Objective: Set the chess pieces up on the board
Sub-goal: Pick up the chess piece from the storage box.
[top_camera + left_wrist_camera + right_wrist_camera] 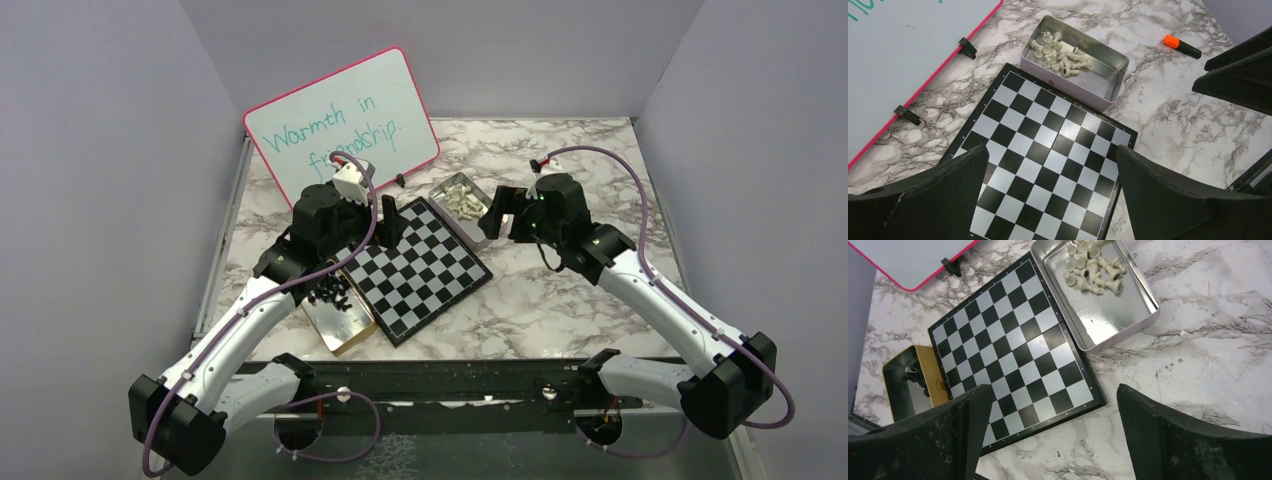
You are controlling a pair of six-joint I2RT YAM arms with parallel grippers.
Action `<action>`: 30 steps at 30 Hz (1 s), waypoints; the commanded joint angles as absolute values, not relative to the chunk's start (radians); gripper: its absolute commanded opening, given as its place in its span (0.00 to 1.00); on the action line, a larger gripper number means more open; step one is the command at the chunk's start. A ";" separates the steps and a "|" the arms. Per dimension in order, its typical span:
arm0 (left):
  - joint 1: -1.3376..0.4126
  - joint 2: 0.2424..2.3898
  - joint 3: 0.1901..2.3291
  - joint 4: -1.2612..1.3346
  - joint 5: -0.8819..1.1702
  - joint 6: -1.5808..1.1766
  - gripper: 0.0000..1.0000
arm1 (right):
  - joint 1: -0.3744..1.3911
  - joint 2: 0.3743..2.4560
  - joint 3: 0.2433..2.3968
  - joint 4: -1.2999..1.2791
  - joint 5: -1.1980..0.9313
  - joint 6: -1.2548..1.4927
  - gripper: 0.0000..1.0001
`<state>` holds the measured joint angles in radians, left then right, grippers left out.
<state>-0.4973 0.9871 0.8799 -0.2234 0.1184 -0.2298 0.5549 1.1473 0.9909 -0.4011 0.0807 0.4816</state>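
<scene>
The chessboard [415,268] lies bare in the middle of the marble table, turned like a diamond; no pieces stand on it. It also shows in the left wrist view [1043,165] and the right wrist view [1013,345]. Cream-white pieces [460,202] [1058,52] [1093,267] lie heaped in a silver tin at the board's far right edge. Black pieces [330,293] [915,375] lie in a gold tin at the board's left edge. My left gripper [390,222] [1050,149] hovers open and empty over the board's far corner. My right gripper [497,215] [1054,388] is open and empty beside the silver tin.
A pink-rimmed whiteboard [340,120] [898,50] leans at the back left on black feet. The silver tin [1068,87] [1113,310] touches the board. The gold tin [345,325] [940,385] sits at the near left. An orange-capped marker [1182,46] lies to the right of the tin. Grey walls enclose the table.
</scene>
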 commanded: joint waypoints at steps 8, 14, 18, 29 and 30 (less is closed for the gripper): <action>-0.492 0.965 0.874 -0.209 0.087 -0.226 0.99 | 0.551 1.145 1.014 -0.385 0.063 0.487 1.00; -0.492 0.942 0.875 -0.238 0.020 -0.229 0.99 | 0.551 1.134 1.006 -0.355 0.016 0.466 0.99; -0.492 0.913 0.876 -0.267 -0.061 -0.235 0.99 | 0.551 1.181 1.050 -0.348 0.025 0.399 0.96; -0.492 0.780 0.812 -0.311 -0.120 -0.215 0.99 | 0.551 1.514 1.201 -0.242 0.099 0.324 0.43; -0.492 0.775 0.808 -0.311 -0.122 -0.212 0.99 | 0.551 1.545 1.217 -0.229 0.094 0.321 0.41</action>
<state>-0.4973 0.8051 0.8326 -0.2871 -0.0692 -0.2276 0.5549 1.4605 1.1576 -0.3012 0.0555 0.3637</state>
